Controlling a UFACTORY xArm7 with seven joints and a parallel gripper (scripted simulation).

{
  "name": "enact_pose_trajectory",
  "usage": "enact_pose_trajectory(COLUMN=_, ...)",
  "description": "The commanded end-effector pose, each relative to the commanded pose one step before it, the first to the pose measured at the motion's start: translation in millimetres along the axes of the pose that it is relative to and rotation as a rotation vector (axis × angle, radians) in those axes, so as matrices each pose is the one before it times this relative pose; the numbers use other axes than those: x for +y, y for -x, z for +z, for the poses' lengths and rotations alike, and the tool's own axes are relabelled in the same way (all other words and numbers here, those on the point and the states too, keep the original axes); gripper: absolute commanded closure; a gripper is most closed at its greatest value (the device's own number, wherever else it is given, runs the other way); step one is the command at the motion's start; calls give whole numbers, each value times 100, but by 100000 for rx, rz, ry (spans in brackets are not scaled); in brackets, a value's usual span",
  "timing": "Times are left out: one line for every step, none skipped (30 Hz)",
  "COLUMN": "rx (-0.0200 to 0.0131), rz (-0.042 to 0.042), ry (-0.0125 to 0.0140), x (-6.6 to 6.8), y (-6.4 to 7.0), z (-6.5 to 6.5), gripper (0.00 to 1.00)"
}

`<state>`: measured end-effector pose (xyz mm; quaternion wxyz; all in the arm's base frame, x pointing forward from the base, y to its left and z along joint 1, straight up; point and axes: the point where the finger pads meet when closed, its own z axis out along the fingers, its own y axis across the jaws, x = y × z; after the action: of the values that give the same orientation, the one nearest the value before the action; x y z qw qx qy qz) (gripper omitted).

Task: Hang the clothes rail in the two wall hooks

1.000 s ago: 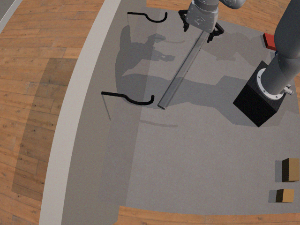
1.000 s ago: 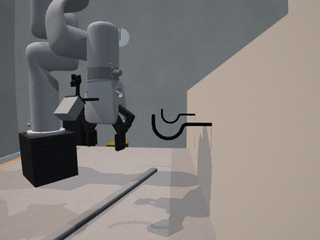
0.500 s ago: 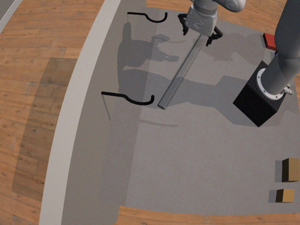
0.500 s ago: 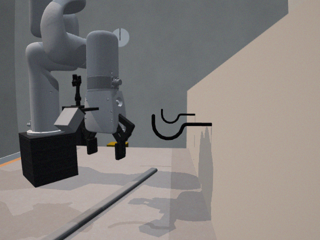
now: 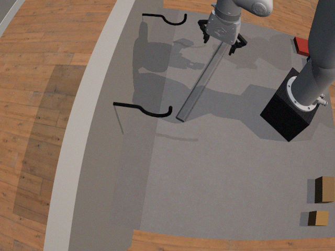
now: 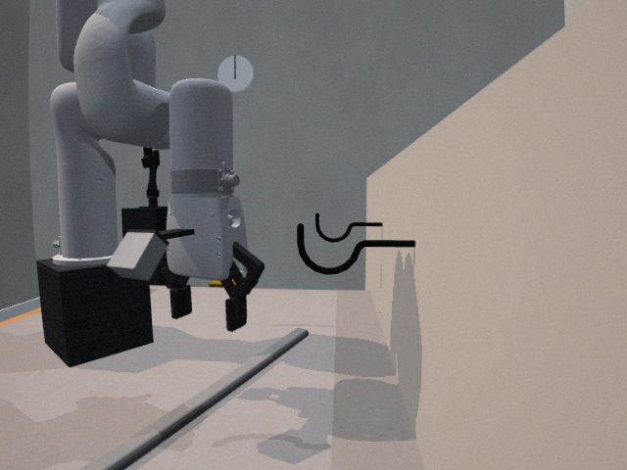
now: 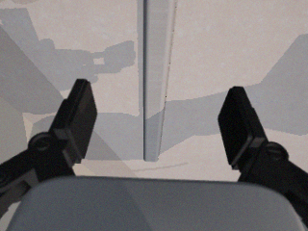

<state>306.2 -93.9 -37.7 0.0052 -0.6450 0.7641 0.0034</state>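
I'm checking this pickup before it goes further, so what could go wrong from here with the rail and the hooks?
The open gripper hangs above the middle part of the clothes rail; gripped there, the long rail may droop or twist. The rail lies slanted on the floor, one end close to the nearer wall hook, so lifting or swinging it might knock that hook. Both hooks, including the farther one, must catch it, so a tilted rail could miss one.

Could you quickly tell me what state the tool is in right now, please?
Tool: open wide and holding nothing; it hangs above the middle part of the clothes rail, which lies on the floor, a finger on either side of it.
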Motion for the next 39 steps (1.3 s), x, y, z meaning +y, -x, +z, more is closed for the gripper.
enact_pose_trajectory(rx=1469, rz=146, ry=-804, x=-214, y=-46, z=1015, gripper=0)
enact_pose_trajectory(rx=-1, rz=0, ry=0, x=0, y=0, z=167, gripper=0)
enact_pose_trajectory(rx=0, rz=0, ry=0, x=0, y=0, z=0, gripper=0)
enact_pose_trajectory(rx=0, rz=0, ry=0, x=0, y=0, z=0, gripper=0)
enact_pose_trajectory(rx=0, rz=0, ry=0, x=1, y=1, z=169, gripper=0)
enact_pose_trajectory(rx=-1, rz=0, ry=0, x=0, y=0, z=167, gripper=0)
enact_pose_trajectory(rx=-1, rz=0, ry=0, x=0, y=0, z=167, gripper=0)
enact_pose_trajectory(rx=-1, rz=0, ry=0, x=0, y=0, z=167, gripper=0)
enact_pose_trajectory(rx=-1, rz=0, ry=0, x=0, y=0, z=167, gripper=0)
enact_pose_trajectory(rx=-1, rz=0, ry=0, x=0, y=0, z=167, gripper=0)
enact_pose_trajectory(rx=-1, rz=0, ry=0, x=0, y=0, z=167, gripper=0)
enact_pose_trajectory(rx=-1, rz=0, ry=0, x=0, y=0, z=167, gripper=0)
enact_pose_trajectory(rx=-1, rz=0, ry=0, x=0, y=0, z=167, gripper=0)
enact_pose_trajectory(rx=-1, rz=0, ry=0, x=0, y=0, z=167, gripper=0)
enact_pose_trajectory(rx=-1, rz=0, ry=0, x=0, y=0, z=167, gripper=0)
enact_pose_trajectory(rx=-1, rz=0, ry=0, x=1, y=0, z=167, gripper=0)
enact_pose_trajectory(rx=-1, rz=0, ry=0, x=1, y=0, z=167, gripper=0)
enact_pose_trajectory(rx=-1, rz=0, ry=0, x=1, y=0, z=167, gripper=0)
enact_pose_trajectory(rx=-1, rz=0, ry=0, x=1, y=0, z=167, gripper=0)
enact_pose_trajectory(rx=0, rz=0, ry=0, x=0, y=0, z=0, gripper=0)
enact_pose_trajectory(rx=0, rz=0, ry=0, x=0, y=0, z=0, gripper=0)
enact_pose_trajectory(rx=-1, rz=0, ry=0, x=1, y=1, z=168, gripper=0)
enact_pose_trajectory(rx=-1, rz=0, ry=0, x=0, y=0, z=167, gripper=0)
enact_pose_trajectory(rx=-1, rz=0, ry=0, x=0, y=0, z=167, gripper=0)
enact_pose_trajectory(rx=-1, rz=0, ry=0, x=0, y=0, z=167, gripper=0)
enact_pose_trajectory(rx=-1, rz=0, ry=0, x=1, y=0, z=167, gripper=0)
enact_pose_trajectory(rx=-1, rz=0, ry=0, x=1, y=0, z=167, gripper=0)
enact_pose_trajectory(rx=-1, rz=0, ry=0, x=1, y=0, z=167, gripper=0)
enact_pose_trajectory(rx=0, rz=0, ry=0, x=0, y=0, z=0, gripper=0)
enact_pose_trajectory(rx=0, rz=0, ry=0, x=0, y=0, z=0, gripper=0)
enact_pose_trajectory(rx=-2, rz=0, ry=2, x=-3, y=-2, z=-5, gripper=0)
enact_pose_trajectory(rx=0, rz=0, ry=0, x=1, y=0, z=1, gripper=0)
enact_pose_trajectory(rx=0, rz=0, ry=0, x=1, y=0, z=1, gripper=0)
enact_pose_trajectory(rx=0, rz=0, ry=0, x=0, y=0, z=1, gripper=0)
enact_pose_trajectory(rx=0, rz=0, ry=0, x=0, y=0, z=1, gripper=0)
enact_pose_trajectory(rx=0, rz=0, ry=0, x=0, y=0, z=1, gripper=0)
enact_pose_trajectory(rx=0, rz=0, ry=0, x=0, y=0, z=0, gripper=0)
enact_pose_trajectory(rx=0, rz=0, ry=0, x=0, y=0, z=0, gripper=0)
enact_pose_trajectory(rx=-1, rz=0, ry=1, x=-1, y=-1, z=-2, gripper=0)
